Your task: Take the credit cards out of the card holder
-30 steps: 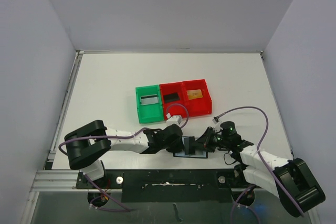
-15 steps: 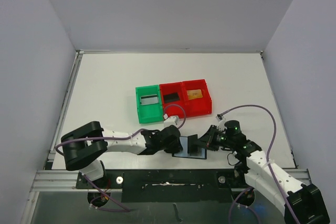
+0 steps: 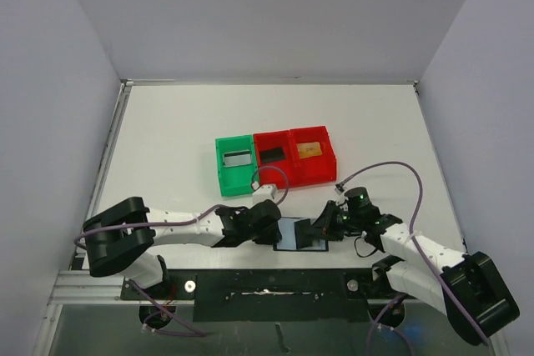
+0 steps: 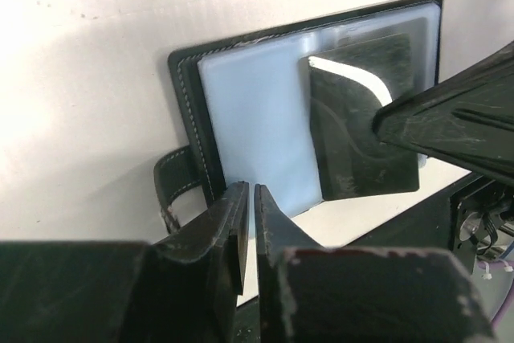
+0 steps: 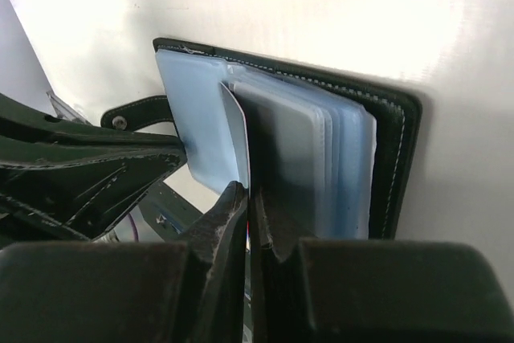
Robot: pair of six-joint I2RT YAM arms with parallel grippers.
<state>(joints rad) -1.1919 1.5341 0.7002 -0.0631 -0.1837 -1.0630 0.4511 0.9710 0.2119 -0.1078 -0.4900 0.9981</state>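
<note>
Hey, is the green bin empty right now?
No, a greyish card lies inside the green bin.

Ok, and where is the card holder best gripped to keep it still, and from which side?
Probably at the black stitched border of the card holder, beside the closure tab, coming in low from the left arm's side. It lies open and flat, and that border is bare. The right gripper pinches a pocket leaf on the other half.
</note>
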